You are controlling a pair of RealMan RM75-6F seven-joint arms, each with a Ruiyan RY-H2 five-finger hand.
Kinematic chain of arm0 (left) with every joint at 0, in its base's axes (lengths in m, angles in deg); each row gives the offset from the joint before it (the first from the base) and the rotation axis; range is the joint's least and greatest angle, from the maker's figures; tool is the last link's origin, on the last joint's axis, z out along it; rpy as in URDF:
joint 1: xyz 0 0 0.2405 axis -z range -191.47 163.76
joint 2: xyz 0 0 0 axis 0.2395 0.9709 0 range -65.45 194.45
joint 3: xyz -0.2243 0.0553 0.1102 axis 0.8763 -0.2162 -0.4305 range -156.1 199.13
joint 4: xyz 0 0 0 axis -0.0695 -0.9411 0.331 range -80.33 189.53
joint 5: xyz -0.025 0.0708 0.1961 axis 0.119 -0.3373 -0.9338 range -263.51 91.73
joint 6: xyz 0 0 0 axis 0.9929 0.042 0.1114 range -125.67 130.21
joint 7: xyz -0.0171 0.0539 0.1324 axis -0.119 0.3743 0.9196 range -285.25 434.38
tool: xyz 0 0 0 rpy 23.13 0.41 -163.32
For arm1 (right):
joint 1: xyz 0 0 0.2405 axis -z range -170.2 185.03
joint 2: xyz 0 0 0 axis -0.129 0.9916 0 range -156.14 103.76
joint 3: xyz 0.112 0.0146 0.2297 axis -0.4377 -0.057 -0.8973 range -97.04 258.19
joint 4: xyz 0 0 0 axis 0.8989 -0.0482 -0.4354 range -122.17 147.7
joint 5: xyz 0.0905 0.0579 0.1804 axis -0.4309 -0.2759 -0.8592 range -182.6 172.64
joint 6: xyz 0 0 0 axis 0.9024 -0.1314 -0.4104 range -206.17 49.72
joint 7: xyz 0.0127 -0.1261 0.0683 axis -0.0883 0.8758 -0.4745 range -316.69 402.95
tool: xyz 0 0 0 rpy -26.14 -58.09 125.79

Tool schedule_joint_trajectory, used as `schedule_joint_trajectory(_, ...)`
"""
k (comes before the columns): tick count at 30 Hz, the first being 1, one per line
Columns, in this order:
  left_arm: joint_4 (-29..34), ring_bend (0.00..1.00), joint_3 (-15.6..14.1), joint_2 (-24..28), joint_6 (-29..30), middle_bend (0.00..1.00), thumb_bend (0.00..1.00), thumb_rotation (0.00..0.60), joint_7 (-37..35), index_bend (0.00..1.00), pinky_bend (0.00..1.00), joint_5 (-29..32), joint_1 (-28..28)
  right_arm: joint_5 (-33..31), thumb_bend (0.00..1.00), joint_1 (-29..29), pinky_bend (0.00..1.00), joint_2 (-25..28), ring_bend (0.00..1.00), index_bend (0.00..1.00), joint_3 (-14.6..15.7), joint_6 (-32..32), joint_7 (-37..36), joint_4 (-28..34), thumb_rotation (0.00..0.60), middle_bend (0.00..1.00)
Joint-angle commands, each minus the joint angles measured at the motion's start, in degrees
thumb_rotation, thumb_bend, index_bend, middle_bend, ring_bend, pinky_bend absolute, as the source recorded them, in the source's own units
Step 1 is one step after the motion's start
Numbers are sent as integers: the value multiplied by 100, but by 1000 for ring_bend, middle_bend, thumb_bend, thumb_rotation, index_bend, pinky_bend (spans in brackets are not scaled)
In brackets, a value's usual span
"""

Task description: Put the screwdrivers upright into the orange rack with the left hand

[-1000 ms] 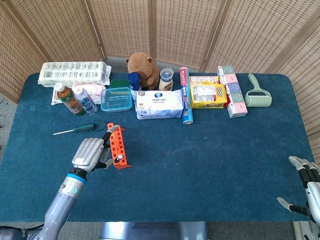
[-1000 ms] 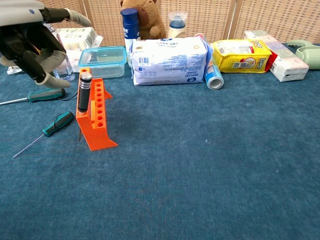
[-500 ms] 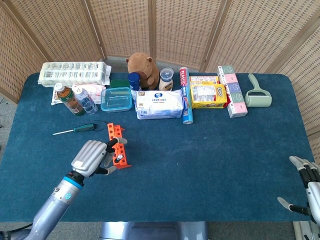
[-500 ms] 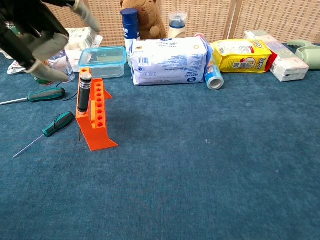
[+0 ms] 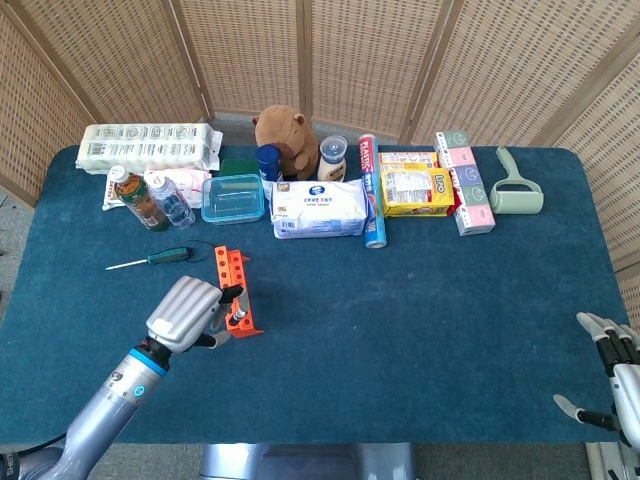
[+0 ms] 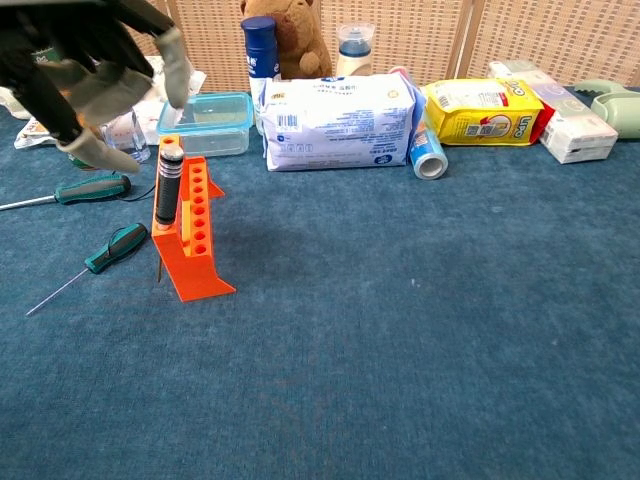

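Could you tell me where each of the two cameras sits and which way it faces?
Head view: high above the near edge, looking steeply down on the table; shows the left hand with its forearm and the right hand.
Chest view: lower, but well above the table, looking across toward the wicker screen; only the left hand shows.
Both share the orange rack with one screwdriver upright in it.
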Motion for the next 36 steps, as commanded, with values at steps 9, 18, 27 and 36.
schedule_joint_trajectory(9, -287, 753, 0, -91, -133, 764, 0, 57, 367, 553, 920, -19, 256, 5, 0, -1, 28, 18, 110, 74, -1, 1, -53, 0, 600, 113)
schedule_joint_trajectory(18, -401, 752, -95, -142, -43, 764, 0, 0, 1034, 553, 923, -165, 394, 0, 0, 13, 28, 23, 116, 74, -8, -32, -75, -2, 600, 115)
schedule_joint_trajectory(27, -504, 752, -273, 111, -330, 764, 0, 0, 1445, 590, 927, -413, 574, -18, 0, 3, 30, 10, 120, 74, -15, -16, -58, 3, 600, 116)
schedule_joint_trajectory(36, -568, 752, -326, 241, -467, 764, 0, 0, 1472, 592, 927, -511, 650, -12, 0, 7, 37, -10, 122, 74, -11, -17, -5, 23, 600, 117)
